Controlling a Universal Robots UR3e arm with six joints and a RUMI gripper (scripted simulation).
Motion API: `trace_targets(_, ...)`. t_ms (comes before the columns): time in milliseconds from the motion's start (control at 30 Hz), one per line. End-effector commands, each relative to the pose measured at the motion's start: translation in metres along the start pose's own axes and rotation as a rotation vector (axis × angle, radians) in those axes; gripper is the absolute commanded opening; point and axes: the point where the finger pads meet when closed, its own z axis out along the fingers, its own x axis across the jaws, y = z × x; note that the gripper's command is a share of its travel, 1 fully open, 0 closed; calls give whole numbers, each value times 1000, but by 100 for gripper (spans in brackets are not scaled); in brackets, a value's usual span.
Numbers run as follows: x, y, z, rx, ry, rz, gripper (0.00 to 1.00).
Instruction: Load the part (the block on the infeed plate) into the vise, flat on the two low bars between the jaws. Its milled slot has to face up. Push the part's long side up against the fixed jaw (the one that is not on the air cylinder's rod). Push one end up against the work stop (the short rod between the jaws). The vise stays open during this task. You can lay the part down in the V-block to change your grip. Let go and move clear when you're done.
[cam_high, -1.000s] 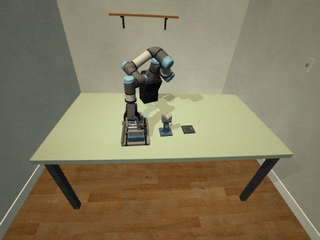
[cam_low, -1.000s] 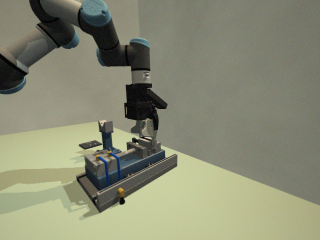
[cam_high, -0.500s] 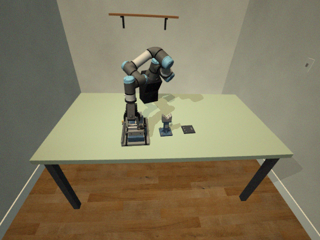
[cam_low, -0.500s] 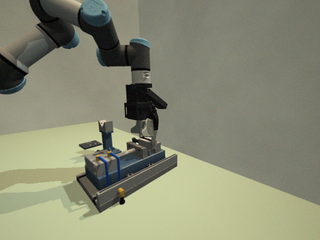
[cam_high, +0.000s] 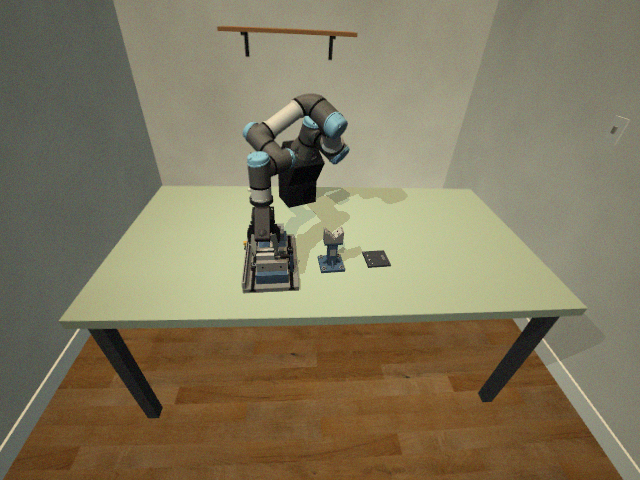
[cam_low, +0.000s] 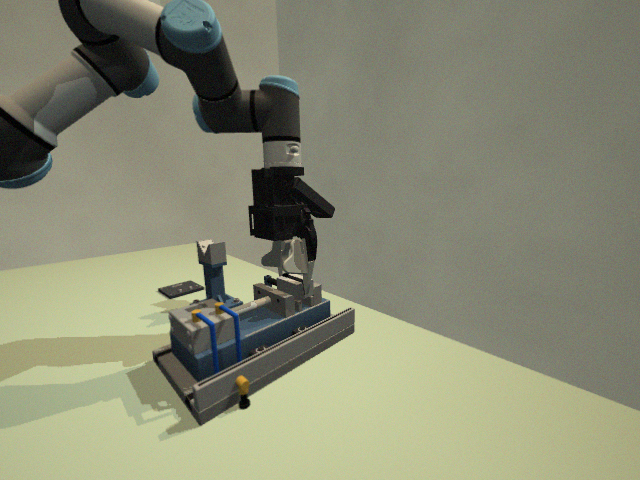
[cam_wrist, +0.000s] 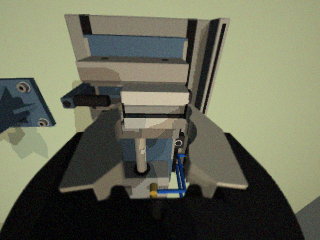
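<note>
Grey part (cam_high: 266, 253) (cam_low: 290, 285) (cam_wrist: 155, 97), lengthwise between fingers

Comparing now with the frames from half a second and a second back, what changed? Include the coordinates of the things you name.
Nothing visibly changed. The gripper (cam_low: 297, 276) (cam_wrist: 154, 103) stays down at the vise (cam_high: 272, 276) (cam_low: 273, 335) (cam_wrist: 132, 70), and nothing was visibly taken hold of or let go. The V-block (cam_high: 333, 237) (cam_low: 212, 254) and the infeed plate (cam_high: 376, 258) (cam_low: 180, 289) are where they were.
</note>
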Motion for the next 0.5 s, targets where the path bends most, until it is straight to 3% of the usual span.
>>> trace_targets(0, 1, -1, -1, 2, 2, -1, 0)
trace_targets(467, 1, -1, 0, 2, 2, -1, 0)
